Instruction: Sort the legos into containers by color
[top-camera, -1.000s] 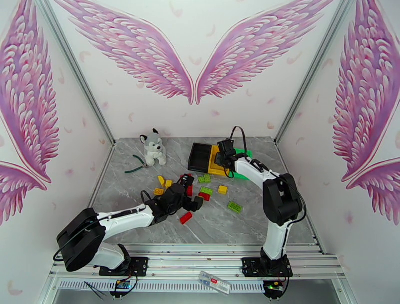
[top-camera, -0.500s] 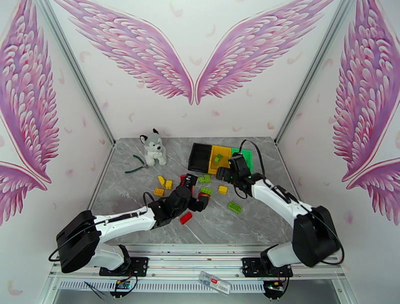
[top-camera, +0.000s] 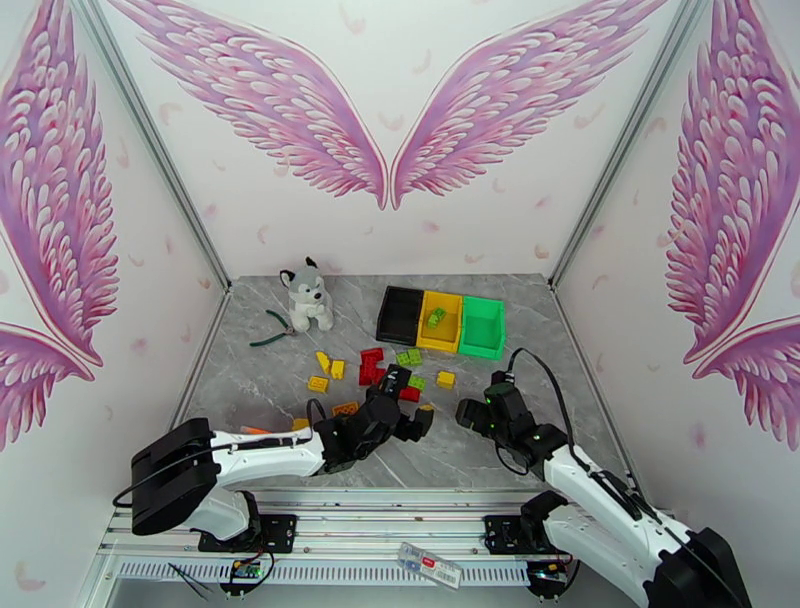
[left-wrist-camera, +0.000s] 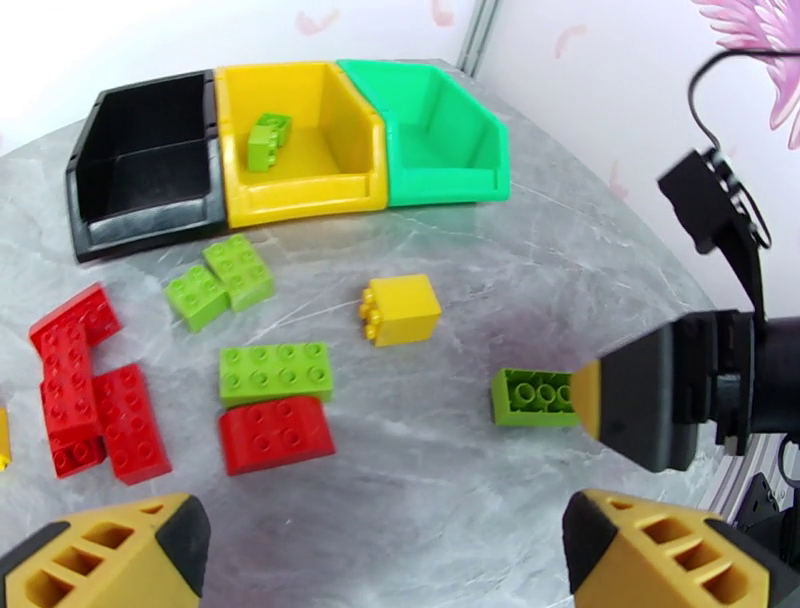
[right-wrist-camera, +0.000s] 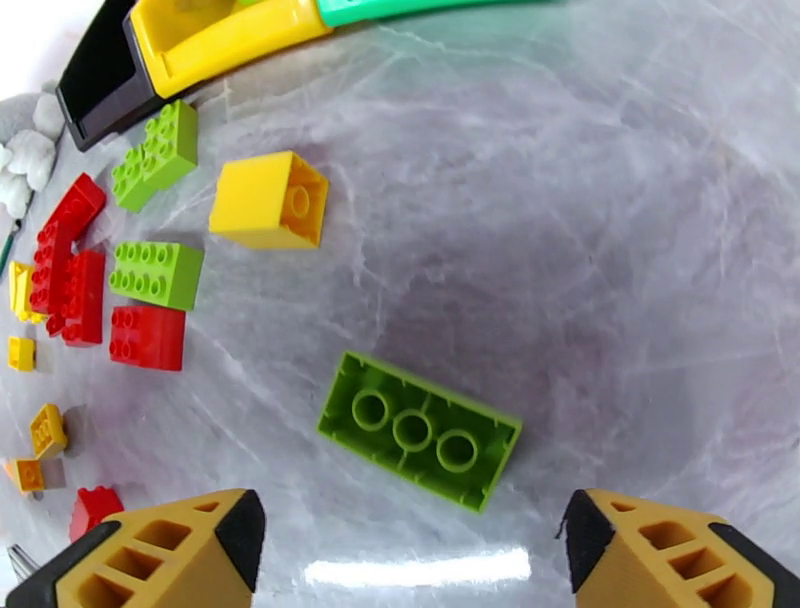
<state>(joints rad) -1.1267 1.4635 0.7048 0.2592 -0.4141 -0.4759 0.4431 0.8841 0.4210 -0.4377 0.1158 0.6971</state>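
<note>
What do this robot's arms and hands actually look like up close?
The left arm and right arm are smooth white tubes joined by chunky black joints, and a thin black cable loops off the right one. The left hand and right hand each have two wedge-shaped fingers, yellow-orange with slotted cut-outs and black inner pads.

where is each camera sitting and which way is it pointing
Top external: behind and above the arms, looking down and forward over the table; both arms show, left tool and right tool.
Left wrist: on the left arm, facing the containers; its fingertips at bottom corners.
Right wrist: on the right arm, looking down at an upturned green lego; its fingertips at bottom corners.
Shared: both wrist views catch that green lego and a yellow lego.
</note>
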